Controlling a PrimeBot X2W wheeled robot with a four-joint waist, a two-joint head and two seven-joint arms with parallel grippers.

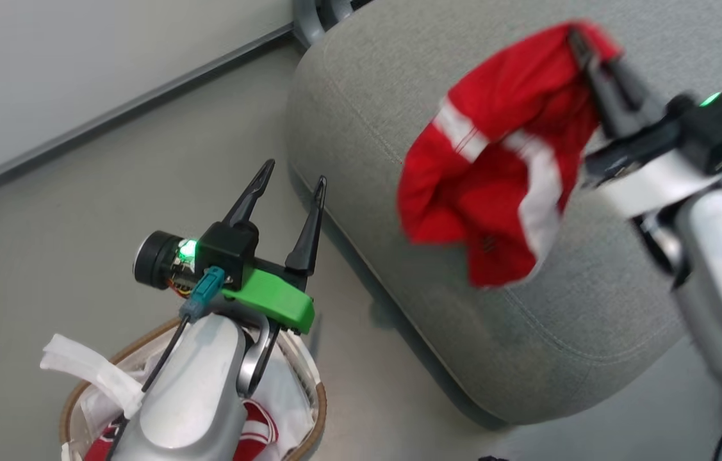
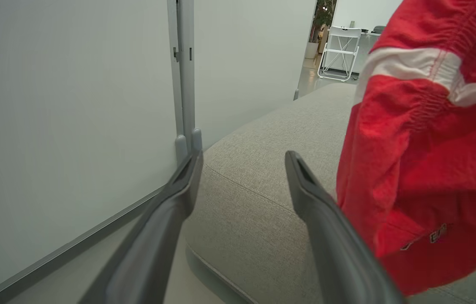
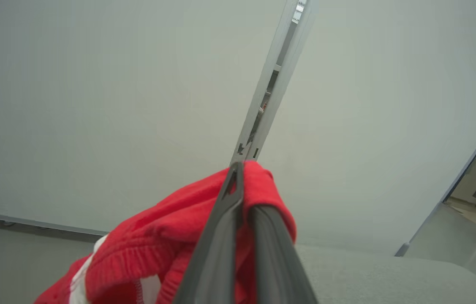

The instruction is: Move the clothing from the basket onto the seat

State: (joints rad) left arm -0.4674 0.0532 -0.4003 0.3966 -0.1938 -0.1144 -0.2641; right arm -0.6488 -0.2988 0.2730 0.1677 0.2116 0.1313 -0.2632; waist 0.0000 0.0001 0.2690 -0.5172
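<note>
A red garment with white stripes hangs in the air over the grey seat, and my right gripper is shut on its top edge. The right wrist view shows the fingers pinched together on the red garment. My left gripper is open and holds nothing, hovering above the floor beside the seat's near corner. In the left wrist view its fingers point at the seat, with the hanging garment to the right. The basket sits under my left forearm, with more red clothing inside.
A white cloth liner spills over the basket's rim. A pale wall with a grey baseboard runs behind the floor. A grey panel post stands behind the seat, and a white folding chair stands far off.
</note>
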